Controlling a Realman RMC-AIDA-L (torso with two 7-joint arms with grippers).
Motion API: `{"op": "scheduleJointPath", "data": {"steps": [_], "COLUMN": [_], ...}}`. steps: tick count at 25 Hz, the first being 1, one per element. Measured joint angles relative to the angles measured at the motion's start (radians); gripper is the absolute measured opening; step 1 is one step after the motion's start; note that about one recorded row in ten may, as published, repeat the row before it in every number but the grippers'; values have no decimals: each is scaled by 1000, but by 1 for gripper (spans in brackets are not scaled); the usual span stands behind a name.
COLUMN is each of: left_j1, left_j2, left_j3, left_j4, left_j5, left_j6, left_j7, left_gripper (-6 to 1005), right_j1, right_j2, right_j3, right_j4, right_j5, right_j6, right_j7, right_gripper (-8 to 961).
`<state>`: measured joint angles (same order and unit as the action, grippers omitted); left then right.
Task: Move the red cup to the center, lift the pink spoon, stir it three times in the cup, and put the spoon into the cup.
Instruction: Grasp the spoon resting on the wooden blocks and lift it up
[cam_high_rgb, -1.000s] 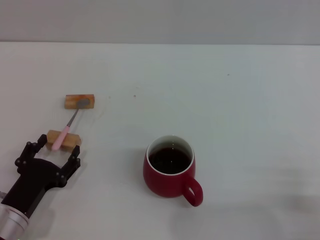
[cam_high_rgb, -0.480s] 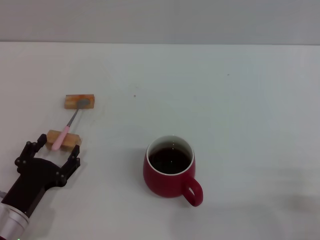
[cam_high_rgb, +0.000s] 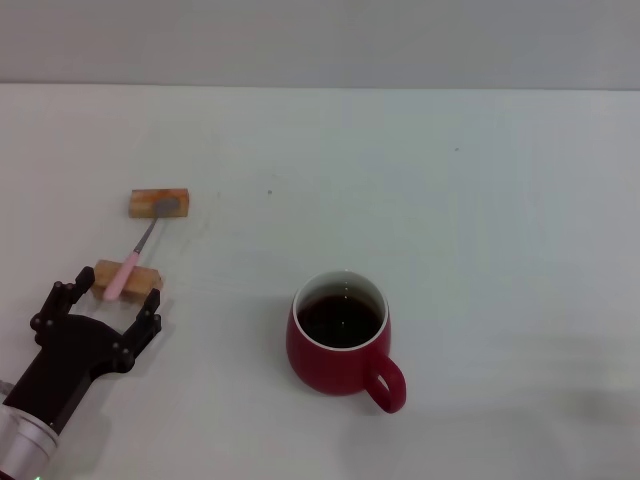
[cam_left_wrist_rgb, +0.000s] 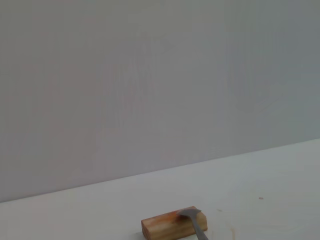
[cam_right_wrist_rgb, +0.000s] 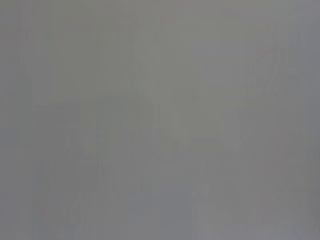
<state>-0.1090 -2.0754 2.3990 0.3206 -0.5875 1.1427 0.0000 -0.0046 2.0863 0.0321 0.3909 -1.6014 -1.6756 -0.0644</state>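
Our left gripper waits wide open and empty just short of the pink spoon.
The spoon bridges two wooden blocks at ten o'clock from the red cup; the cup sits near centre, handle toward five o'clock; we cannot see our right gripper.

Wooden blocks beneath pink spoon.
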Motion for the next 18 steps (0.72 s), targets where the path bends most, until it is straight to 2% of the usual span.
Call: {"op": "scheduleJointPath", "data": {"steps": [18], "left_j1": [0], "left_j2": [3], "left_j3": [5], "left_j4": [-3], "left_j5": [3], "left_j6": [8], "left_j7": [-16], "left_gripper": [773], "right_j1": [0], "right_j2": [0], "right_j3": [-6], "right_j4": [0], "right_j5": [0], "right_j6": [-13], "right_j7": [-1], "right_gripper": [420]}}
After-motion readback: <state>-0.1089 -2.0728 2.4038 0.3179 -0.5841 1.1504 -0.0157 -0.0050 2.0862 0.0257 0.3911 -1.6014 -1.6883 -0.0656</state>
